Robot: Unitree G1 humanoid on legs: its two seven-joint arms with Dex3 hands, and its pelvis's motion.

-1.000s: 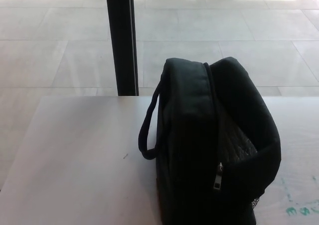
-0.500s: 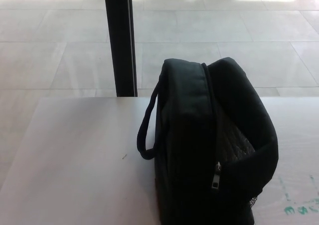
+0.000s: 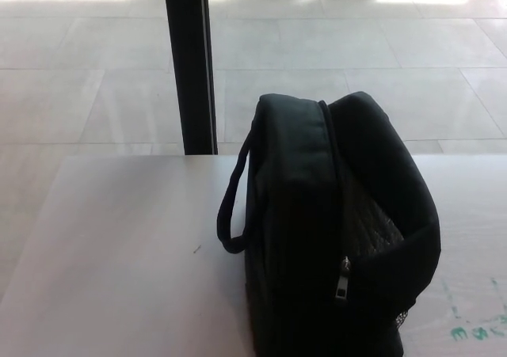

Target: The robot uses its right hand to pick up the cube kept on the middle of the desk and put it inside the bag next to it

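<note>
Nothing moved but my camera, drifting slightly. Bag (image 3: 337, 230) upright on surface (image 3: 119, 254), unzipped, mesh lining showing. Cube nowhere visible, maybe already inside. Neither hand in frame; fingers' state, can't tell.

A black post (image 3: 190, 64) stands upright in the upper left of the frame, behind the table's far edge. Pale floor tiles (image 3: 412, 48) fill the top. Green marks (image 3: 475, 332) sit at lower right.
</note>
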